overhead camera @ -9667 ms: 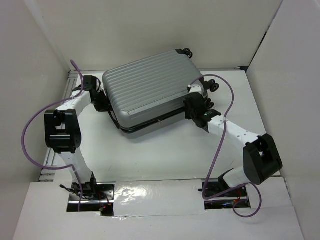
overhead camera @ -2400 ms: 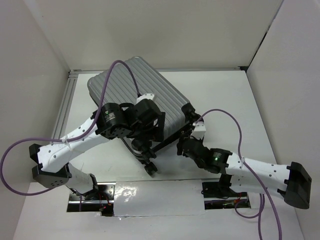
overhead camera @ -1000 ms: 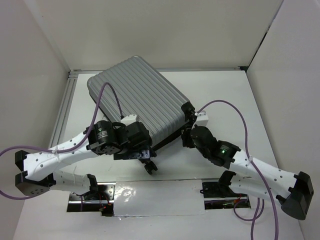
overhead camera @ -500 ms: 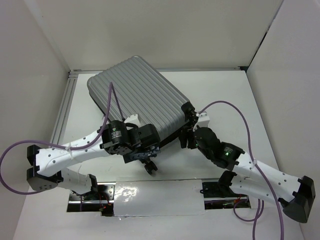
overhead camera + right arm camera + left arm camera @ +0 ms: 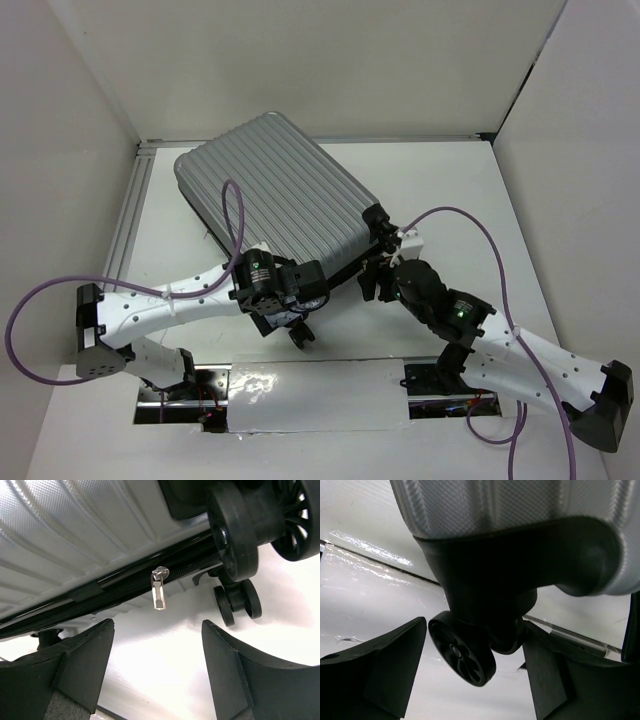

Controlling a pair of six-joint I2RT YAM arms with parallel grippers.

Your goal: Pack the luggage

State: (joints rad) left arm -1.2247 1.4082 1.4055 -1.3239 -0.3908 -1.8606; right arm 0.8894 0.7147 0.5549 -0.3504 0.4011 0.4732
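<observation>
The luggage (image 5: pixel 275 195) lies closed and flat on the white table, turned at an angle, its ribbed silver shell (image 5: pixel 520 505) facing up. My left gripper (image 5: pixel 292 318) is at its near corner. In the left wrist view its open jaws (image 5: pixel 475 630) straddle a black wheel (image 5: pixel 462 652); the right finger (image 5: pixel 555 680) is close against the wheel's housing, while the left one stands a little clear. My right gripper (image 5: pixel 372 280) is at the near right side. It hangs open (image 5: pixel 157 625) just below the dark zipper line, with the metal zipper pull (image 5: pixel 159 594) above the gap and nothing between the fingers.
More black wheels (image 5: pixel 235 530) crowd the right of the right wrist view. An aluminium rail (image 5: pixel 130 220) runs along the table's left edge. White walls enclose three sides. A shiny foil strip (image 5: pixel 310 390) lies between the arm bases. Purple cables loop off both arms.
My left wrist has slid right and up to the luggage's near corner wheel. The right gripper has opened wider and drawn slightly back from the zipper. The luggage has not moved.
</observation>
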